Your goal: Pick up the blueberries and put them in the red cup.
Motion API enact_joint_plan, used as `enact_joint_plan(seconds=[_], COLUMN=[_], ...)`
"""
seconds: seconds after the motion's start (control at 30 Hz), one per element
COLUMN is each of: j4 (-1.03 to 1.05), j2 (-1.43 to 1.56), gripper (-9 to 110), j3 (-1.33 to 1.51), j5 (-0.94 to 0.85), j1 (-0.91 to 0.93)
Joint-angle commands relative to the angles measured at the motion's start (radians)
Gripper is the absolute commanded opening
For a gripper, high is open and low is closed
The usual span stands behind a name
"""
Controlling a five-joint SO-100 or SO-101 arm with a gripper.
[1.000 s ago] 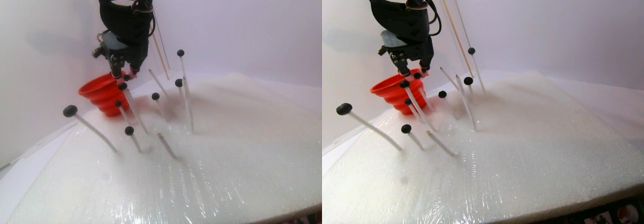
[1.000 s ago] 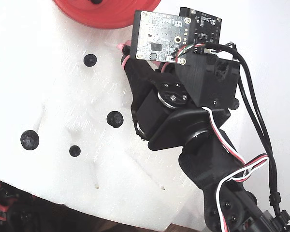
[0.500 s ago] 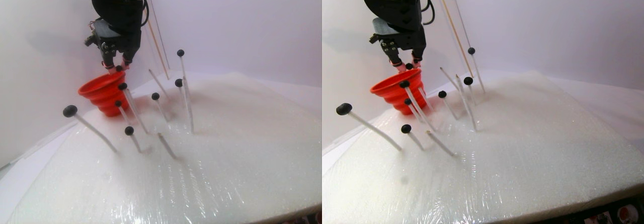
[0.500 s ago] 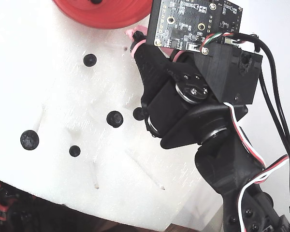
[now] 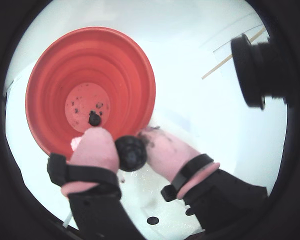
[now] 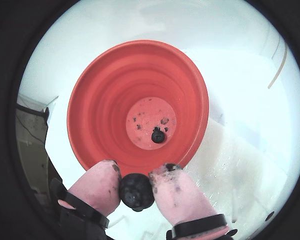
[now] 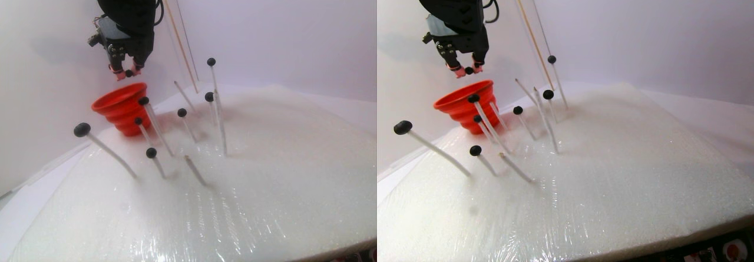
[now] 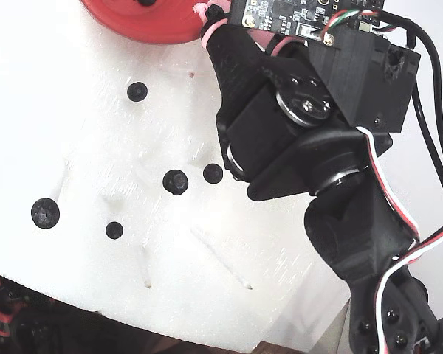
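Note:
My gripper (image 5: 130,150) is shut on one blueberry (image 5: 130,153), which sits between the pink-tipped fingers (image 5: 92,147). In the other wrist view the same blueberry (image 6: 136,191) hangs just over the near rim of the red cup (image 6: 105,110). One blueberry (image 6: 158,135) lies on the cup's floor. In the stereo pair view the gripper (image 7: 128,72) hovers a little above the red cup (image 7: 121,106). Several more blueberries (image 7: 82,129) sit on thin white sticks in front of and to the right of the cup. The fixed view shows them from above as dark dots (image 8: 175,181).
A white foam board (image 7: 265,185) wrapped in shiny film holds the sticks, and some sticks (image 7: 194,169) are bare. A thin wooden rod (image 7: 177,38) leans against the back wall right of the arm. The board's front edge (image 8: 170,335) shows in the fixed view.
The gripper kept hold of a blueberry, rose, and moved left and back until it was above the red cup. The other berries stayed still.

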Motion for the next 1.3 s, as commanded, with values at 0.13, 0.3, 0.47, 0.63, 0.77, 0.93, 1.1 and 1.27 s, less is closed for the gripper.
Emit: enact_joint_plan(seconds=[0.13, 0.3, 0.47, 0.63, 0.77, 0.93, 1.1, 1.27], j4=[-0.038, -0.051, -0.069, -0.083, -0.083, -0.064, -0.044, -0.035], j2=[-0.069, -0.114, -0.152, -0.161, -0.129, -0.075, -0.018, 0.017], gripper=[11, 11, 12, 18, 18, 17, 16, 16], j3=[-0.123, -0.16, -0.189, -0.181, -0.164, -0.135, -0.1, -0.074], j5=[0.018, 0.026, 0.028, 0.026, 0.031, 0.032, 0.037, 0.034], j1=[-0.086, -0.094, -0.094, -0.087, -0.089, -0.092, -0.094, -0.094])
